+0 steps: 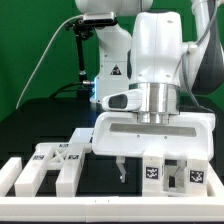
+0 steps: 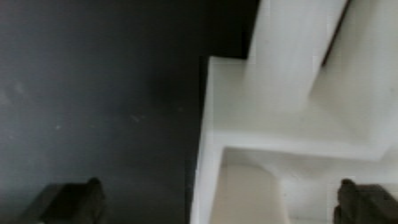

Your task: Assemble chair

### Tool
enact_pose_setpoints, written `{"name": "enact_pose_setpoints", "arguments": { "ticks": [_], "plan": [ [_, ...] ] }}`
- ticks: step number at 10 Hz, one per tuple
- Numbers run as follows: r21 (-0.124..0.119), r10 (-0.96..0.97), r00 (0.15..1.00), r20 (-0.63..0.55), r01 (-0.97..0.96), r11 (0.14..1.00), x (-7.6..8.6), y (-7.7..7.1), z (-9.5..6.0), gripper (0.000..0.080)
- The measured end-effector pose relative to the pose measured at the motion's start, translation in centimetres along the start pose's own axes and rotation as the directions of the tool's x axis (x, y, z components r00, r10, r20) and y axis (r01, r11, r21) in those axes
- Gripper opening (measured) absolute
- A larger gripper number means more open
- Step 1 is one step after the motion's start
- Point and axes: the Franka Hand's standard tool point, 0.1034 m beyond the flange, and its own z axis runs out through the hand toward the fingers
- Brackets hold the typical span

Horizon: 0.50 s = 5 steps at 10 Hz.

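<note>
The chair is in loose matte white parts with black-and-white tags. One cluster of blocky parts (image 1: 52, 164) lies at the exterior view's left, and another (image 1: 172, 171) lies at its right. My gripper (image 1: 128, 172) hangs low over the right-hand cluster, just above the table. In the wrist view a white stepped part (image 2: 285, 110) fills the space ahead, with its edge between my fingers. The gripper (image 2: 217, 203) is open, and both dark fingertips (image 2: 71, 202) stand clear of the part. Nothing is held.
A plain white border rail (image 1: 110, 207) runs along the table's front, with another at the left (image 1: 12, 176). The black table (image 2: 98, 90) lies beside the part. The robot's base (image 1: 110, 70) stands at the back and bears a tag.
</note>
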Motion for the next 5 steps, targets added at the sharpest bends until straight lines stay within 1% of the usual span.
{"name": "enact_pose_setpoints", "arguments": {
  "ticks": [1, 2, 4, 5],
  "plan": [
    [0.0, 0.0, 1.0, 0.0, 0.0, 1.0, 0.0, 0.01, 0.0, 0.0648],
    [0.0, 0.0, 1.0, 0.0, 0.0, 1.0, -0.01, 0.02, 0.0, 0.0539],
    [0.0, 0.0, 1.0, 0.0, 0.0, 1.0, -0.01, 0.02, 0.0, 0.025],
    [0.0, 0.0, 1.0, 0.0, 0.0, 1.0, -0.01, 0.02, 0.0, 0.025]
  ]
}}
